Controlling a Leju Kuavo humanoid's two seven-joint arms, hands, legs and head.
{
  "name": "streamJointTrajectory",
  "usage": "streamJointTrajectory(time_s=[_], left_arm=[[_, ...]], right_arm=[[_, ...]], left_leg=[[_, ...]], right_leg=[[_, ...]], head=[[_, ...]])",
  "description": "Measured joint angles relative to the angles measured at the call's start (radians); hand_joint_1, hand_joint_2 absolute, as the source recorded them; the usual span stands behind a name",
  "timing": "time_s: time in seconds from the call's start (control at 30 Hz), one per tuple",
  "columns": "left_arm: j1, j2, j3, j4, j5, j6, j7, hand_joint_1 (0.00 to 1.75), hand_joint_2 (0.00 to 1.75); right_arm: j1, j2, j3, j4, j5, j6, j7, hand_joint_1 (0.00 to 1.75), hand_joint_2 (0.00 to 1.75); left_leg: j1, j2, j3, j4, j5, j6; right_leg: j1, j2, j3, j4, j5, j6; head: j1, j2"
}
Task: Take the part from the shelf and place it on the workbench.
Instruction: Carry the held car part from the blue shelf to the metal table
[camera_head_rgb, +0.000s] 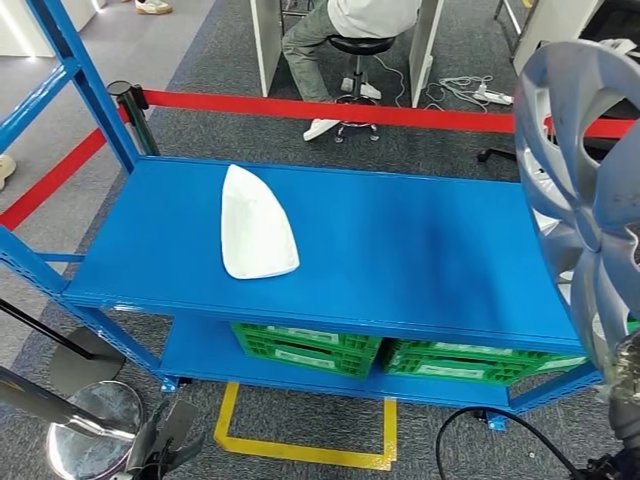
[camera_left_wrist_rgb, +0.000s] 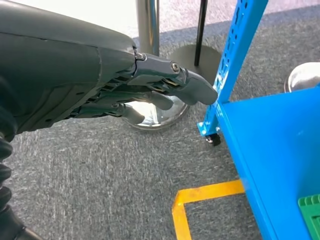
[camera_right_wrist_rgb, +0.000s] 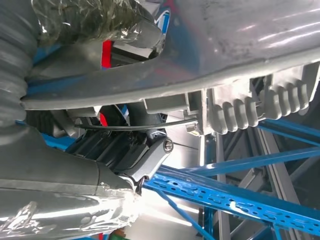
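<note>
A silver-grey spoked wheel cover (camera_head_rgb: 585, 200) stands upright at the right edge of the head view, lifted above the right end of the blue shelf (camera_head_rgb: 423, 250). My right hand (camera_head_rgb: 625, 375) grips its lower rim; in the right wrist view the hand (camera_right_wrist_rgb: 124, 155) is clamped on the rim of the wheel cover (camera_right_wrist_rgb: 226, 50), thumb on one face and dark fingers behind. A white curved shell part (camera_head_rgb: 255, 225) lies flat on the shelf's top board, left of centre. My left hand (camera_head_rgb: 164, 440) hangs low at the shelf's left front corner, its fingers (camera_left_wrist_rgb: 166, 87) straight and holding nothing.
Two green crates (camera_head_rgb: 309, 348) (camera_head_rgb: 475, 362) sit on the lower board. A red barrier belt (camera_head_rgb: 340, 108) runs behind the shelf, with a chrome stanchion base (camera_head_rgb: 94, 430) at front left. A person sits on a stool (camera_head_rgb: 358, 45) beyond. Yellow tape (camera_head_rgb: 302, 450) marks the carpet.
</note>
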Motion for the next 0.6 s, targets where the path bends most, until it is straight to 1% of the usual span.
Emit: streamJointTrajectory(time_s=[0.03, 0.07, 0.1, 0.13, 0.2, 0.23, 0.27, 0.3, 0.37, 0.4, 0.43, 0.47, 0.53, 0.57, 0.6], left_arm=[[0.000, 0.000, 0.000, 0.000, 0.000, 0.000, 0.000, 0.00, 1.75], [0.000, 0.000, 0.000, 0.000, 0.000, 0.000, 0.000, 0.00, 1.75], [0.000, -0.001, 0.000, 0.000, 0.000, 0.000, 0.000, 0.00, 1.75], [0.000, -0.001, 0.000, 0.000, 0.000, 0.000, 0.000, 0.00, 1.75], [0.000, 0.000, 0.000, 0.000, 0.000, 0.001, 0.000, 0.00, 1.75], [-0.001, 0.000, 0.000, 0.000, 0.000, 0.001, 0.000, 0.00, 1.75], [-0.001, 0.001, 0.000, 0.000, 0.000, 0.002, 0.000, 0.00, 1.75], [-0.001, 0.001, 0.000, 0.000, 0.000, 0.002, 0.001, 0.00, 1.75], [0.000, 0.001, 0.000, 0.000, 0.000, 0.003, 0.002, 0.00, 1.75], [0.000, 0.001, 0.000, 0.000, 0.000, 0.003, 0.002, 0.00, 1.75], [0.000, 0.001, 0.000, 0.000, 0.000, 0.003, 0.003, 0.00, 1.75], [0.000, 0.001, 0.000, 0.000, 0.000, 0.003, 0.004, 0.00, 1.75], [-0.001, 0.002, 0.000, 0.000, 0.000, 0.004, 0.004, 0.00, 1.75], [-0.002, 0.003, 0.000, 0.000, 0.000, 0.005, 0.005, 0.00, 1.75], [-0.003, 0.003, -0.001, 0.000, 0.000, 0.006, 0.005, 0.00, 1.75]], right_arm=[[-0.001, -0.001, 0.000, 0.000, 0.000, 0.000, 0.000, 1.75, 1.75], [-0.002, -0.002, 0.000, 0.000, -0.001, 0.000, 0.000, 1.75, 1.75], [-0.002, -0.002, 0.000, 0.001, -0.001, 0.000, 0.000, 1.75, 1.75], [-0.002, -0.002, 0.000, 0.002, -0.001, 0.000, 0.000, 1.75, 1.75], [-0.001, -0.003, 0.000, 0.003, -0.002, 0.000, 0.001, 1.75, 1.75], [-0.001, -0.004, 0.000, 0.003, -0.002, 0.000, 0.001, 1.75, 1.75], [-0.002, -0.004, 0.000, 0.003, -0.003, 0.000, 0.001, 1.75, 1.75], [-0.002, -0.004, 0.000, 0.003, -0.004, 0.000, 0.001, 1.75, 1.75], [-0.002, -0.004, 0.000, 0.003, -0.009, 0.000, 0.001, 1.75, 1.75], [-0.001, -0.004, -0.001, 0.003, -0.012, 0.000, 0.001, 1.75, 1.75], [0.000, -0.004, -0.001, 0.003, -0.016, 0.000, 0.001, 1.75, 1.75], [0.000, -0.004, -0.001, 0.004, -0.020, 0.000, 0.001, 1.75, 1.75], [0.001, -0.004, -0.001, 0.004, -0.029, 0.000, -0.002, 1.75, 1.75], [0.001, -0.004, -0.001, 0.004, -0.033, 0.000, -0.004, 1.75, 1.75], [0.000, -0.004, -0.001, 0.003, -0.037, 0.000, -0.006, 1.75, 1.75]], left_leg=[[-0.002, 0.000, 0.000, 0.001, -0.001, -0.002], [-0.004, -0.001, -0.002, 0.004, 0.000, -0.006], [-0.006, -0.001, -0.004, 0.005, 0.001, -0.011], [-0.007, -0.001, -0.007, 0.006, 0.002, -0.016], [-0.005, -0.001, -0.009, 0.008, 0.002, -0.026], [-0.005, -0.001, -0.013, 0.018, -0.009, -0.032], [-0.003, -0.001, -0.023, 0.045, -0.030, -0.038], [-0.001, 0.000, -0.043, 0.093, -0.063, -0.043], [0.003, 0.000, -0.095, 0.223, -0.129, -0.051], [0.004, 0.000, -0.113, 0.270, -0.145, -0.053], [0.004, 0.000, -0.114, 0.281, -0.141, -0.054], [0.004, 0.000, -0.097, 0.255, -0.118, -0.052], [0.003, 0.000, -0.027, 0.125, -0.052, -0.044], [0.001, -0.001, 0.003, 0.065, -0.031, -0.038], [0.000, -0.001, 0.021, 0.024, -0.021, -0.033]], right_leg=[[0.001, -0.001, 0.038, -0.071, 0.025, -0.003], [0.003, -0.001, 0.066, -0.124, 0.041, -0.006], [0.004, 0.000, 0.081, -0.153, 0.046, -0.009], [0.006, 0.001, 0.084, -0.158, 0.043, -0.011], [0.004, 0.003, 0.081, -0.161, 0.049, -0.021], [0.002, 0.002, 0.081, -0.163, 0.052, -0.027], [0.000, 0.000, 0.080, -0.165, 0.055, -0.032], [-0.001, -0.001, 0.079, -0.166, 0.058, -0.037], [-0.001, -0.003, 0.073, -0.165, 0.061, -0.041], [-0.001, -0.003, 0.071, -0.165, 0.062, -0.042], [-0.001, -0.003, 0.069, -0.165, 0.063, -0.041], [-0.001, -0.002, 0.069, -0.165, 0.065, -0.041], [-0.001, -0.001, 0.069, -0.165, 0.067, -0.037], [0.001, -0.001, 0.067, -0.164, 0.069, -0.034], [0.002, -0.001, 0.063, -0.162, 0.072, -0.029]], head=[[0.000, 0.000], [-0.001, 0.000], [-0.001, 0.000], [-0.002, 0.000], [-0.002, 0.000], [-0.004, 0.000], [-0.006, 0.000], [-0.009, 0.000], [-0.011, 0.000], [-0.012, 0.000], [-0.012, 0.000], [-0.012, 0.000], [-0.012, 0.000], [-0.011, 0.000], [-0.011, 0.000]])
